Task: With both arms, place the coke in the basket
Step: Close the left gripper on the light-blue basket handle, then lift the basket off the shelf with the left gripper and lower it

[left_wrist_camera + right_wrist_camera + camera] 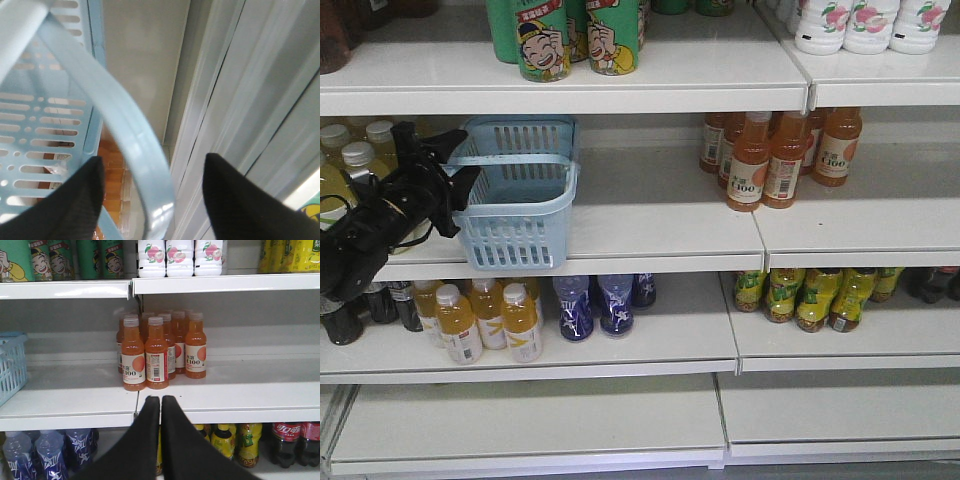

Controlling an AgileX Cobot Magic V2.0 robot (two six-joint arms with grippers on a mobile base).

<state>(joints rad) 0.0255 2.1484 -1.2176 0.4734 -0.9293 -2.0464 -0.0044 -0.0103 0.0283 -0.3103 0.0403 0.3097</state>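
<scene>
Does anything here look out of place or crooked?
Yes: the light blue basket sits on the middle shelf with the orange drinks, and its front seems to jut past the shelf edge. Nothing looks spilled.

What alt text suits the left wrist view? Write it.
The left gripper, jaws open, straddles the handle of the blue basket, not closed on it. Slotted basket wall at left, white shelf edges at right.

Soft, even indoor light fills every view. The left wrist view is mostly sharp, with blur on the basket (pixel 131 137) handle and gripper fingers. Shadow gathers under each shelf (pixel 650 215).
</scene>
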